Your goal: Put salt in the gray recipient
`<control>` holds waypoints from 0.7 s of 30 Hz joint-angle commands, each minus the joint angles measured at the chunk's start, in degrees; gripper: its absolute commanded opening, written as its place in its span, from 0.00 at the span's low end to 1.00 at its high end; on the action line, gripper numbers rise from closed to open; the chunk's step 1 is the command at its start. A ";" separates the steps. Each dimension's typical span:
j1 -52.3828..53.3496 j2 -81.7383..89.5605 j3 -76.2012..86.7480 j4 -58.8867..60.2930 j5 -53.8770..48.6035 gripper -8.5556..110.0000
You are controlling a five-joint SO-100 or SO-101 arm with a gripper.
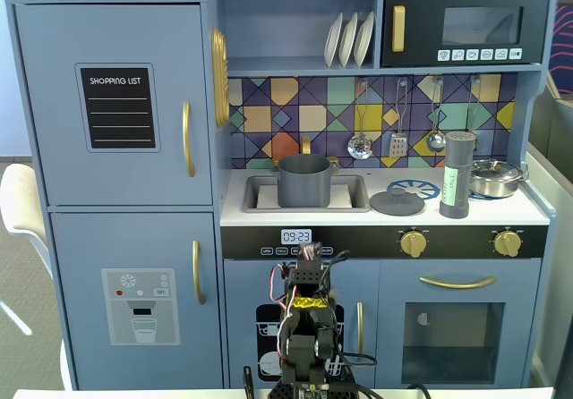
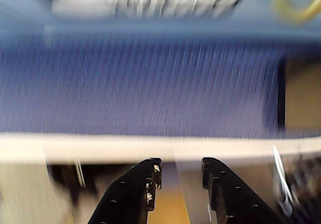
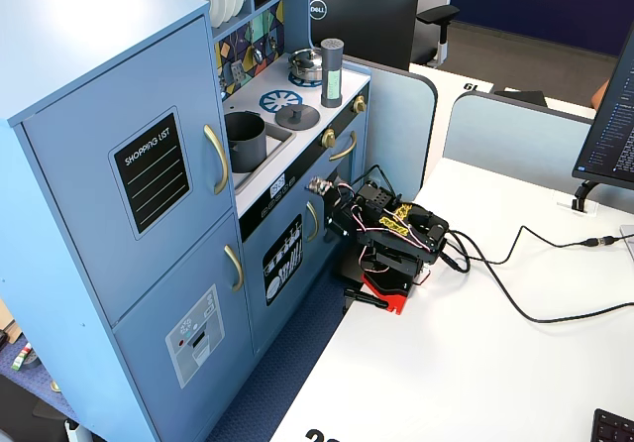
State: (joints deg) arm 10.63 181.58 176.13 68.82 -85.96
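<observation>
On the toy kitchen's counter (image 1: 537,209), right of the sink: salt (image 1: 457,174) upright, untouched, just beside the steel pan (image 1: 495,177) and near the flat lid (image 1: 397,203).

In the sink (image 1: 358,204), well apart from the shaker: gray recipient (image 1: 303,180), open-topped, upright. Same layout from the side: salt (image 3: 332,72) at the far end, gray recipient (image 3: 246,141) nearer. Low in front of the cabinet, folded above the white tabletop (image 3: 475,363): arm with gripper (image 3: 319,186), nowhere near either item. Jaws slightly spread and empty in the blurred wrist view, gripper (image 2: 180,173) facing the cabinet front. Probably best next: raise high first, clear the counter edge, approach the shaker around mid-body with jaws wider, avoid clipping the pan, keep it vertical.
</observation>
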 commanded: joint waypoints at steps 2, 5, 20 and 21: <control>8.17 -11.25 -23.47 -4.31 0.88 0.07; 17.49 -16.17 -37.18 -0.18 -2.72 0.07; 43.59 -15.64 -35.60 -42.36 -4.04 0.07; 43.68 -16.96 -35.60 -45.18 -3.60 0.07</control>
State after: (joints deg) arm 52.73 167.26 141.86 37.35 -90.88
